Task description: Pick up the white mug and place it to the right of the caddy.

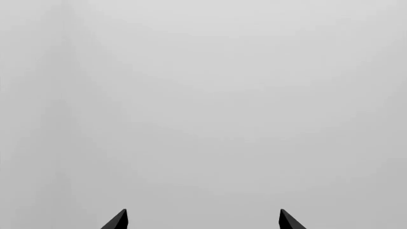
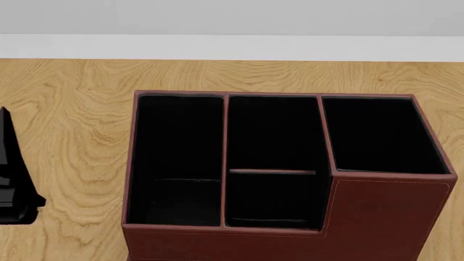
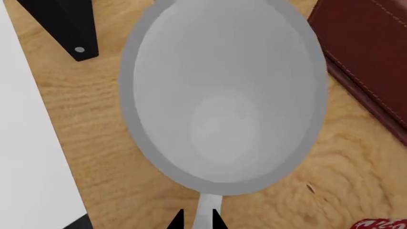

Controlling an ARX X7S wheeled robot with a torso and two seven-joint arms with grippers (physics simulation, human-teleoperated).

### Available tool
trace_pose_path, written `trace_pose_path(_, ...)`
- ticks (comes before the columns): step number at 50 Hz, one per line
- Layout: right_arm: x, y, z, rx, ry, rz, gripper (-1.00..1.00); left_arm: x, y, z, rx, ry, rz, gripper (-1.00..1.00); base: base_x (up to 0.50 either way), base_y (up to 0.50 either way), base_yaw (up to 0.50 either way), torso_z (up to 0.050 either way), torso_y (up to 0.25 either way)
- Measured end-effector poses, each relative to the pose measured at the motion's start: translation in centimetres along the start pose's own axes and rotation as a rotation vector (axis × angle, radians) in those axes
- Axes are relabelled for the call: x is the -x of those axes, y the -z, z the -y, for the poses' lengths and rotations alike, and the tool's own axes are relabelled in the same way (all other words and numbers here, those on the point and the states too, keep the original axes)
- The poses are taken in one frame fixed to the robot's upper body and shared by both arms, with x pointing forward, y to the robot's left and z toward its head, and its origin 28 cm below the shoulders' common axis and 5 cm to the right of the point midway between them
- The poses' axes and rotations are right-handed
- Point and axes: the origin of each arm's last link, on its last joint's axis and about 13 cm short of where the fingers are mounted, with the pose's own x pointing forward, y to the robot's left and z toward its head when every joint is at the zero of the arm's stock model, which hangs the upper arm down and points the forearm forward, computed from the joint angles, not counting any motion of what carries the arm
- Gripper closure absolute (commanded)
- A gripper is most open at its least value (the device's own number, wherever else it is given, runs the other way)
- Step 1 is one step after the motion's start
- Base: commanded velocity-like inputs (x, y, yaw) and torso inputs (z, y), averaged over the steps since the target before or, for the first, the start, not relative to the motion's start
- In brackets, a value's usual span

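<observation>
One caddy (image 2: 290, 179) fills the centre and lower right of the head view on the wooden table (image 2: 73, 109); it has four black-lined compartments, the right-hand one in a taller section. At the left edge of that view a single black arm part (image 2: 11, 174) shows, no gripper tips visible there.

One white mug (image 3: 222, 95) appears only in the right wrist view, seen from above into its bowl, filling the middle of the frame, with the caddy's reddish-brown wall (image 3: 372, 52) close at the upper right. The right gripper (image 3: 197, 219) at the bottom centre has its two dark tips pinched tight on the mug's rim or handle. A scrap of a red-and-white thing (image 3: 381, 224) peeks in at the lower right corner, and a black pointed piece (image 3: 66, 26) lies at the upper left.

The left wrist view shows only blank grey, with the left gripper (image 1: 203, 220) spread wide at the bottom edge, holding nothing
</observation>
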Motion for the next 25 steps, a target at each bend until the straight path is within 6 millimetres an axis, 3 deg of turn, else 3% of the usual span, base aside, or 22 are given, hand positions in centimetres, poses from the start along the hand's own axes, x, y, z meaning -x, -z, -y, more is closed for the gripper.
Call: trace_pose_path(25,2.1,-1.2,0.1,0.012,0.043,0.061,1.0,0.1,-0.1,-0.2,-0.001,-0.014,0.005,-1.0,0.0,0.0,0.0,0.0,0.0)
